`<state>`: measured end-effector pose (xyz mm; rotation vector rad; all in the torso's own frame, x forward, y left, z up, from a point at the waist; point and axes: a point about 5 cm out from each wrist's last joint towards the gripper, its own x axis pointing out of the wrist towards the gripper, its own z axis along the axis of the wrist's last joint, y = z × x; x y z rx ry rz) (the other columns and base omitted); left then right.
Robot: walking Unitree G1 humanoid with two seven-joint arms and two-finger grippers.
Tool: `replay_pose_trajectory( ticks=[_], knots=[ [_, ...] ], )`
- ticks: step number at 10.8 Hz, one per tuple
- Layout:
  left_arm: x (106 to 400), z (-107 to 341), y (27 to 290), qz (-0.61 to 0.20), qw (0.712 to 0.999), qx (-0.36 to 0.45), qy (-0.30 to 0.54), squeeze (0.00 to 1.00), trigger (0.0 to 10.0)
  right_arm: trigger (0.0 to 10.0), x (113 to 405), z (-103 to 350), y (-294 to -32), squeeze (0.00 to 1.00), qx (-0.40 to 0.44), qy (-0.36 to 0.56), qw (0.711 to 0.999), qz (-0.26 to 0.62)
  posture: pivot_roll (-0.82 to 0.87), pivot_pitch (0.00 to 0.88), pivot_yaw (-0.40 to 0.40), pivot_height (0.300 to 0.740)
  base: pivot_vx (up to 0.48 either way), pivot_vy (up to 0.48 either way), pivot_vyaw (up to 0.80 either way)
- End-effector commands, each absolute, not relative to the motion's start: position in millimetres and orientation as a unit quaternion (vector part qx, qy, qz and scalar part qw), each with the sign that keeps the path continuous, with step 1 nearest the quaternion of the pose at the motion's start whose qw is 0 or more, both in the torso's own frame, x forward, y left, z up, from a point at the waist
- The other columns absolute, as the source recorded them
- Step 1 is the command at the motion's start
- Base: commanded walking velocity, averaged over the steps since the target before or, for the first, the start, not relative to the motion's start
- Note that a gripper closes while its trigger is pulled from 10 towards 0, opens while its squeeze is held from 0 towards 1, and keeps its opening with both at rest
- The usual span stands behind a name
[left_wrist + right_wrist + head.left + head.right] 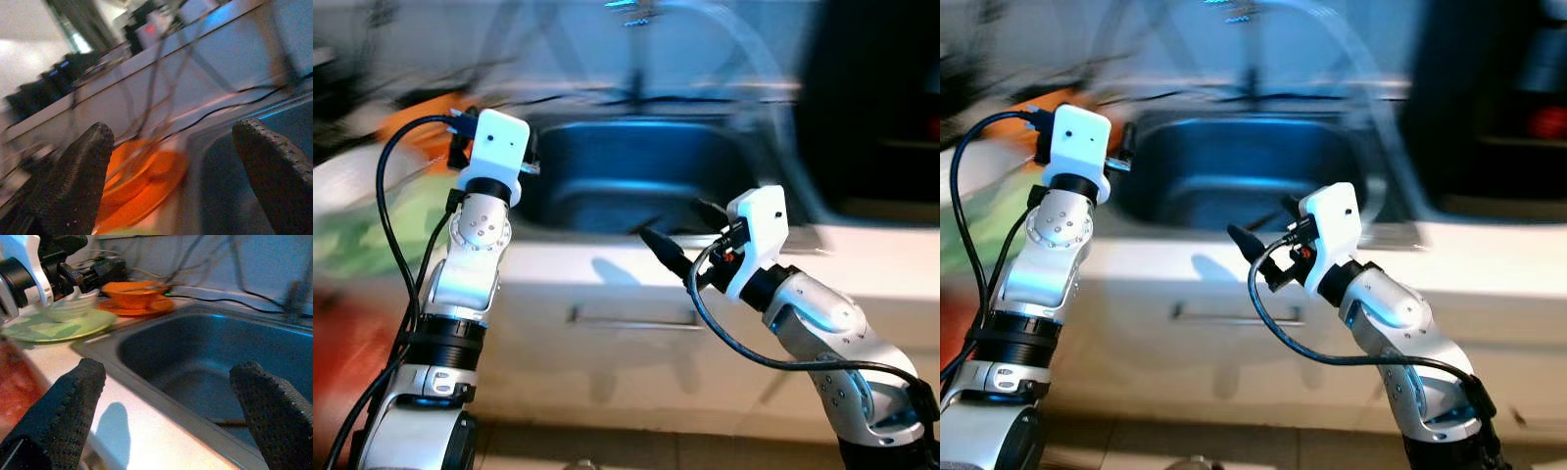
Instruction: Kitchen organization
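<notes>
Your left claw [171, 181] is spread in front of the orange plastic bowl and plate [134, 297] on the white counter [142, 431], left of the steel sink [626, 181]; your right claw [166, 416] is spread at the sink's front edge.

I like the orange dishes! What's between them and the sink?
Just a narrow strip of counter at the sink rim; the orange dishes sit right beside it, seen in the right wrist view.
</notes>
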<state>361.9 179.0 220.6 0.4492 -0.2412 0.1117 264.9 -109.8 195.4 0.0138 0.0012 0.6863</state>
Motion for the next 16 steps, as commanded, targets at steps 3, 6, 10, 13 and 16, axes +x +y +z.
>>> replay_pose_trajectory(
  ticks=[3, 6, 10, 13, 16],
  knots=[
    [361.3, 220.8, 185.6, 0.077, 0.964, 0.23, -0.114, 0.0, 10.0, 10.0, 264.0, 201.5, -107.5, 0.0, 0.007, -0.015, 0.94, 0.34, 0.04, 0.029, 0.056, 0.74, 0.0, 0.0, 0.7],
    [365.3, 219.4, 187.2, 0.08, 0.962, 0.242, -0.102, 0.0, 10.0, 10.0, 265.3, 201.3, -108.0, 0.0, 0.007, -0.013, 0.942, 0.334, 0.04, 0.032, 0.056, 0.74, 0.0, 0.0, 0.0],
    [373.8, 202.7, 187.7, 0.059, 0.964, 0.25, -0.064, 0.0, 10.0, 10.0, 264.9, 205.0, -100.1, 0.0, 0.017, -0.014, 0.937, 0.349, 0.04, 0.046, 0.051, 0.74, 0.0, 0.0, 0.0],
    [379.6, 198.9, 192.6, 0.064, 0.964, 0.251, -0.057, 0.0, 10.0, 10.0, 259.0, 219.5, -78.9, 0.0, 0.079, -0.024, 0.917, 0.39, 0.02, 0.078, 0.046, 0.74, 0.0, 0.0, 0.0],
    [383.3, 201.3, 195.9, 0.072, 0.961, 0.259, -0.062, 0.0, 10.0, 10.0, 252.7, 224.6, -64.4, 0.0, 0.087, -0.026, 0.904, 0.419, 0.02, 0.105, 0.038, 0.74, 0.0, 0.0, 0.0]
  ],
)
